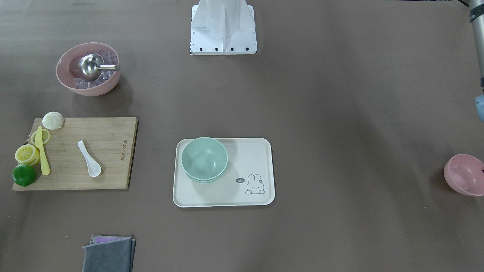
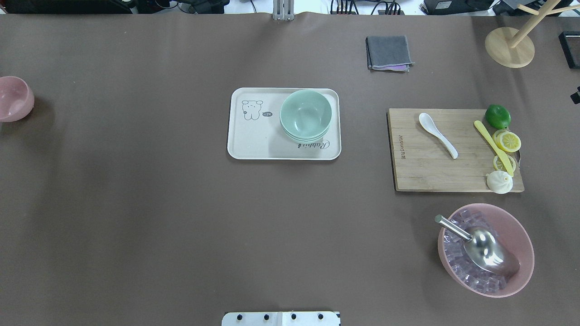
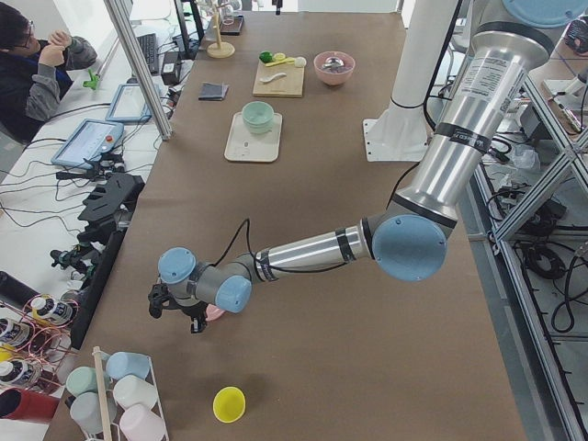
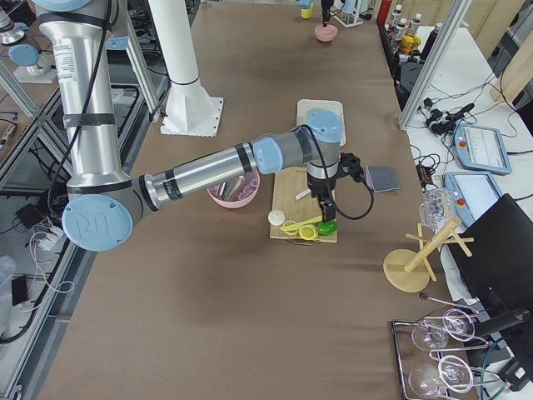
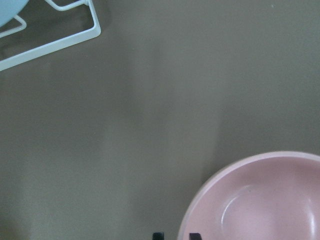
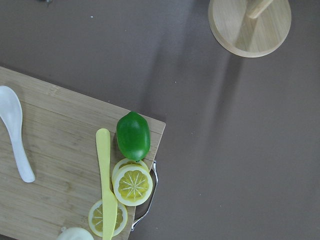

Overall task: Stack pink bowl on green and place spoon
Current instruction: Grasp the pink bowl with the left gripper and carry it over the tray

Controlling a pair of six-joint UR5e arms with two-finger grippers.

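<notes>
The pink bowl (image 2: 13, 98) is at the far left end of the tabletop (image 2: 136, 203), well apart from the green bowl (image 2: 306, 115) on the tray (image 2: 253, 140). A thin rim hold may slip on that long carry. The left wrist view shows the left gripper (image 5: 176, 236), jaws astride the rim; gripping or not, I cannot tell, also for the right gripper (image 4: 323, 210).

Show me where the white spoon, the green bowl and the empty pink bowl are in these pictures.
white spoon (image 2: 438, 136): overhead view, middle of its handle.
green bowl (image 2: 306, 113): overhead view, its inside bottom.
empty pink bowl (image 2: 13, 97): overhead view, its inner wall.
</notes>
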